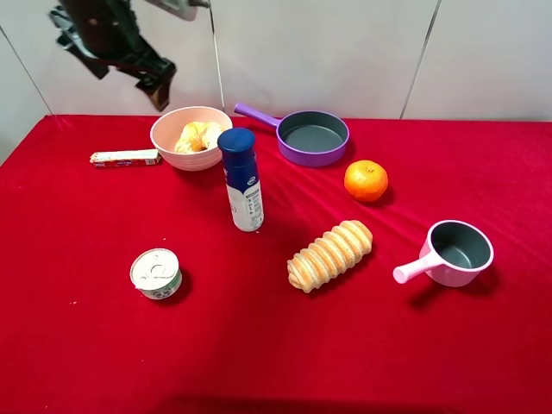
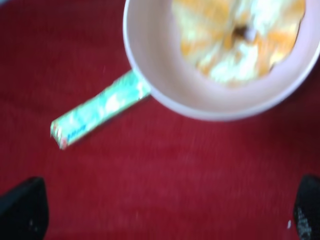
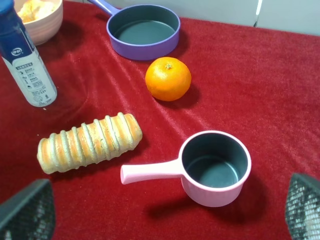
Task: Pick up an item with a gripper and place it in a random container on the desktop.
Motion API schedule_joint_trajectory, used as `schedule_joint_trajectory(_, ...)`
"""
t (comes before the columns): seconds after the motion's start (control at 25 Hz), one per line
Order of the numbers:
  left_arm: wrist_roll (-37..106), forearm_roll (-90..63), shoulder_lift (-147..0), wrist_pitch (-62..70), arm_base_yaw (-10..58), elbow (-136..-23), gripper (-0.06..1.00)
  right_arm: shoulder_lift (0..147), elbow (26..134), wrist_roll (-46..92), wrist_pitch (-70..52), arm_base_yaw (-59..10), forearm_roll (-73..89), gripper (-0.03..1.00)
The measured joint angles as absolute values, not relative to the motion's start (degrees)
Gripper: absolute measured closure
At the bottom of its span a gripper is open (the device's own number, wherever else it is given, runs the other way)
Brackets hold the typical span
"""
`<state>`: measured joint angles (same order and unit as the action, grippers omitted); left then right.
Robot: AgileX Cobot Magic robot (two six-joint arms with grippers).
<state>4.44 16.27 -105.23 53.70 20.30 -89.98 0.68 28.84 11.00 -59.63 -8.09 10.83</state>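
Note:
The golden-yellow ring bread (image 1: 198,136) lies inside the pale pink bowl (image 1: 164,138) at the back left of the red desktop (image 1: 78,345). My left gripper (image 1: 158,82) hangs in the air above and left of the bowl, open and empty. In the left wrist view the bread (image 2: 235,35) fills the bowl (image 2: 165,75), and the gripper (image 2: 165,212) has its jaws wide apart over bare red cloth. My right gripper (image 3: 165,210) is open and empty, out of the exterior high view. The right wrist view catches the bowl (image 3: 47,27) at the edge.
A thin wrapped stick (image 1: 125,158) lies left of the bowl. A blue-capped bottle (image 1: 241,177) stands in front of it. Also on the cloth are a purple pan (image 1: 312,138), an orange (image 1: 366,180), a ridged loaf (image 1: 330,254), a pink handled pot (image 1: 457,252) and a tin can (image 1: 156,273).

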Motion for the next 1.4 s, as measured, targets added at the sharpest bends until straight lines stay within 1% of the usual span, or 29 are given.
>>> schedule_joint_trajectory(0.48, 0.94, 16.27, -87.71, 53.79, 20.30, -73.77, -0.03, 0.68, 28.84, 11.00, -59.63, -8.09, 10.83, 0.28)
schedule_joint_trajectory(0.68, -0.38, 16.04, -79.74, 55.69, 20.30, -66.03, -0.03, 0.68, 28.84, 11.00, -59.63, -8.09, 10.83, 0.28)
schedule_joint_trajectory(1.08, -0.73, 11.70, -64.93, 55.83, 20.30, -50.97, -0.03, 0.68, 28.84, 11.00, -59.63, -8.09, 10.83, 0.28)
schedule_joint_trajectory(1.4, -0.85, 10.75, -54.72, 52.94, 20.30, -41.37, -0.03, 0.68, 28.84, 11.00, -59.63, -8.09, 10.83, 0.28)
